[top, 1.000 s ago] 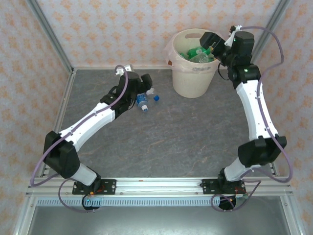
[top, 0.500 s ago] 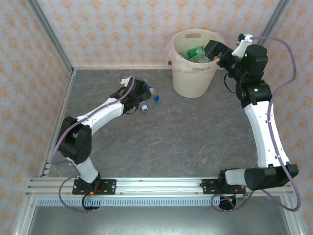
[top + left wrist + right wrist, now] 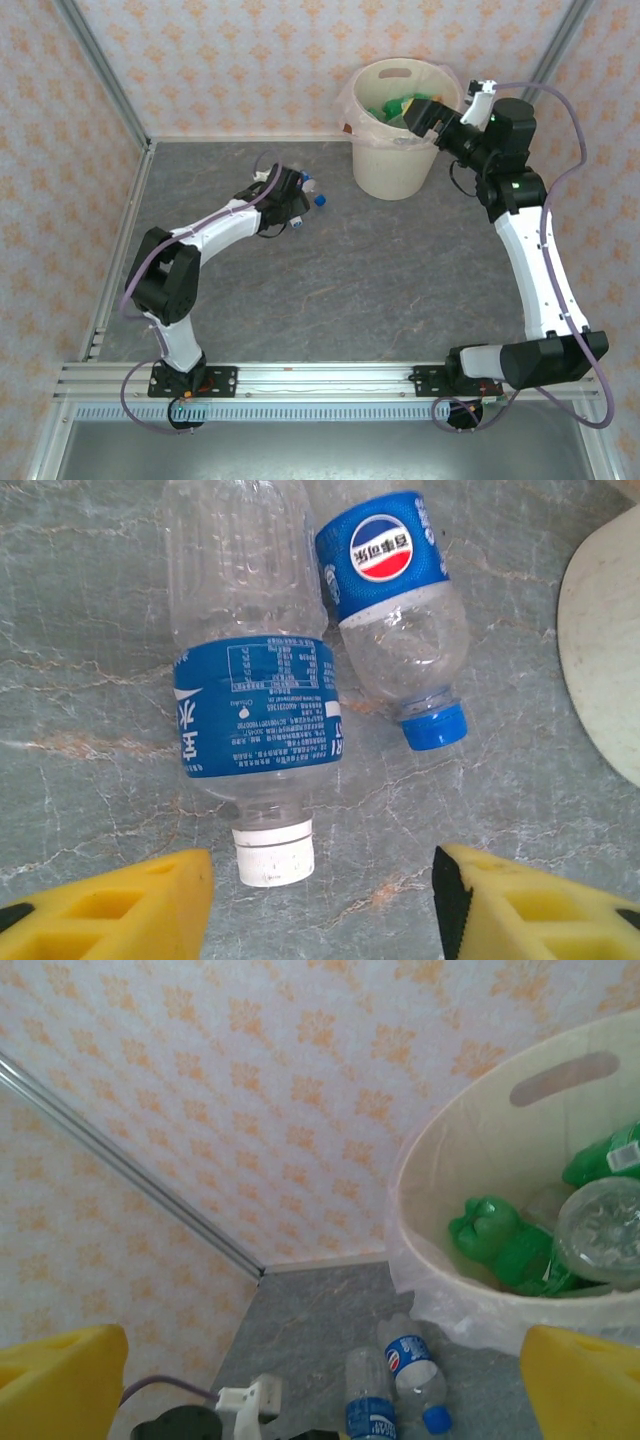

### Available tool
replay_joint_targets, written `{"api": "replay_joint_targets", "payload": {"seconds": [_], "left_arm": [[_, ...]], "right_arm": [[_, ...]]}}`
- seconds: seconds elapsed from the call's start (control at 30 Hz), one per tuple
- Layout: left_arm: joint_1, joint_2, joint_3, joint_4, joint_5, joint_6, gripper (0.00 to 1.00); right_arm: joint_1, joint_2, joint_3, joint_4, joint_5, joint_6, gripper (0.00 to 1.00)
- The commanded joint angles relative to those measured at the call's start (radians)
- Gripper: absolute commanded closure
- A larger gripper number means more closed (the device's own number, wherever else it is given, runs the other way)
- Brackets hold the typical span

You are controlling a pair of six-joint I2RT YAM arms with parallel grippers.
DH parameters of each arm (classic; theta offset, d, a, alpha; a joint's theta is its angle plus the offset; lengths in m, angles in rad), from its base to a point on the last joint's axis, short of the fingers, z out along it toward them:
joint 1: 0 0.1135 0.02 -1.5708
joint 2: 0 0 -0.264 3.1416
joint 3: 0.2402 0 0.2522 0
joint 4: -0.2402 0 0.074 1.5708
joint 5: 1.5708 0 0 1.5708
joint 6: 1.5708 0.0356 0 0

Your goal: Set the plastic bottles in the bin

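Note:
Two clear plastic bottles lie side by side on the grey table. One has a white cap (image 3: 273,853) and a blue label (image 3: 257,708); the other is a Pepsi bottle (image 3: 400,630) with a blue cap (image 3: 435,726). My left gripper (image 3: 320,910) is open just in front of them, and the white cap lies a little ahead of its left finger (image 3: 110,905). From above, the left gripper (image 3: 288,197) is at the bottles (image 3: 303,203). The cream bin (image 3: 395,165) holds green bottles (image 3: 505,1240) and a clear one (image 3: 605,1225). My right gripper (image 3: 427,113) hangs open and empty over the bin's right rim.
The bin's side (image 3: 605,650) stands close to the right of the two bottles. A clear bag liner (image 3: 450,1305) hangs over the bin's rim. Patterned walls and a metal frame post (image 3: 130,1170) close the back of the table.
My left gripper's jaws have narrowed short of the white-capped bottle's neck end while the left arm folded in. The right gripper has shifted slightly left and down over the bin.

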Motion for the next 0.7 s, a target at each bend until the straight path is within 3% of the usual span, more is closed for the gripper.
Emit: {"api": "replay_joint_targets", "payload": {"seconds": [0.0,0.67], "left_arm": [[0.012,0.065,0.033,-0.021,0.022,-0.010,0.43],[0.031,0.149,-0.013,0.093,0.057,-0.025,0.49]], "right_arm": [[0.007,-0.018,-0.010,0.023,-0.043,-0.022,0.00],[0.040,0.030,0.019,0.016,-0.038,-0.033,0.00]]}}
